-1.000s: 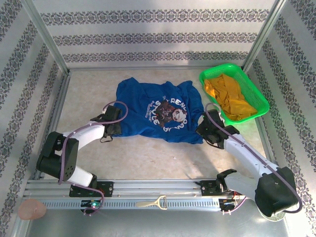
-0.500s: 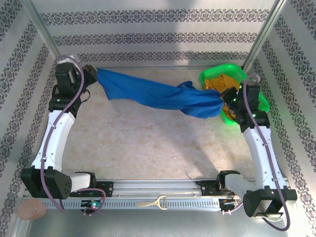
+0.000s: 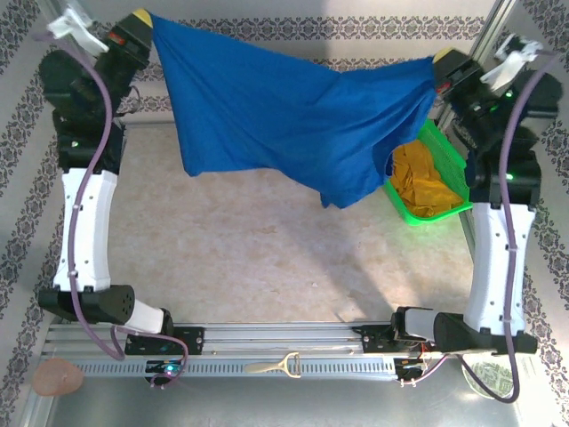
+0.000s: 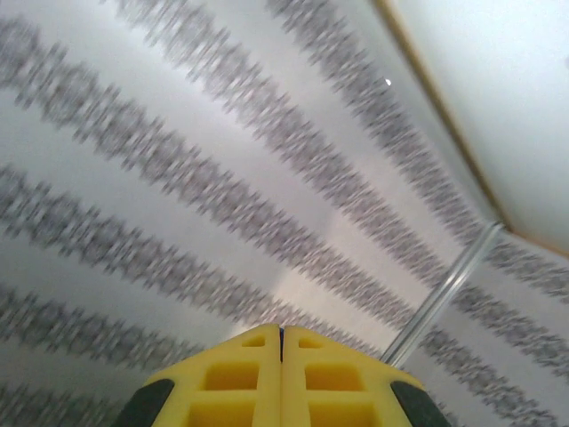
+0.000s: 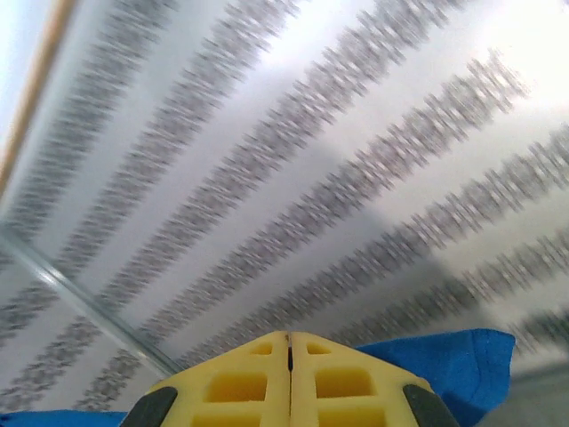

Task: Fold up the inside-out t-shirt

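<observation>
Both arms stand tall, and the royal-blue short-sleeved cloth t-shirt hangs stretched between them, up off the beige worktop. The left tool sits high at the far-left corner, pinched tight on 1 upper corner of the cloth. In the left wrist view its 2 yellow fingers meet with no gap. The right tool is high at the far right, clamped on the opposite corner, with blue fabric peeking out beside its closed yellow fingers. The side facing the overhead camera is plain blue. The cloth sags in the middle, and its lowest fold droops across the left edge of the green plastic basket. The basket holds a crumpled mustard-yellow garment at the worktop's right side.
</observation>
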You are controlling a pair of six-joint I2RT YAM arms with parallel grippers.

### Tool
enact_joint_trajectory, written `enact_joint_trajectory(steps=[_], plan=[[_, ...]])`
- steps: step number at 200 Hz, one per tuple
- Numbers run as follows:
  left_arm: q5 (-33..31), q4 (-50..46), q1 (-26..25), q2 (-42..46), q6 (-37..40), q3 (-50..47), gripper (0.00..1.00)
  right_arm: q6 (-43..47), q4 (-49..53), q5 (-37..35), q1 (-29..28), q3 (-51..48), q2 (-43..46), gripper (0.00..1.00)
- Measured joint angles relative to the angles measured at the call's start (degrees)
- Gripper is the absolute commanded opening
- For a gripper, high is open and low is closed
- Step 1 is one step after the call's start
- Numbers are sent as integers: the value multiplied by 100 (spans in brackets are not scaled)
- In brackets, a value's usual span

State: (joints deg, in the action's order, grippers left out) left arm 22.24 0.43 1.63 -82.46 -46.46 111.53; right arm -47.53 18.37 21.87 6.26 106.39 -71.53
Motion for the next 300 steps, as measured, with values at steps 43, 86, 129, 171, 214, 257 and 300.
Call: enact_joint_trajectory(steps=[43,86,129,171,214,257,300], plan=[[-299,46,0,575,63,461,0,92,-146,-164,31,946,271,0],[-767,-498,0,811,188,658,0,96,-74,-245,35,1541,57,0],[-903,-883,0,448,275,-457,0,221,105,-282,-334,796,-1036,0],[-726,-1106,0,-1639,568,-1121,0,664,629,-667,-769,413,-3150,0],[-619,-1703,0,-3908,927,-577,0,1060,1453,-1060,-1078,1652,-5056,0],[-647,-2420,-4,-5141,1241,1464,42,1346,2057,-1274,-1215,3635,-6085,72],[-619,-2986,-4,-5405,1375,2938,69,1502,2271,-1360,-1241,3357,-5455,71]])
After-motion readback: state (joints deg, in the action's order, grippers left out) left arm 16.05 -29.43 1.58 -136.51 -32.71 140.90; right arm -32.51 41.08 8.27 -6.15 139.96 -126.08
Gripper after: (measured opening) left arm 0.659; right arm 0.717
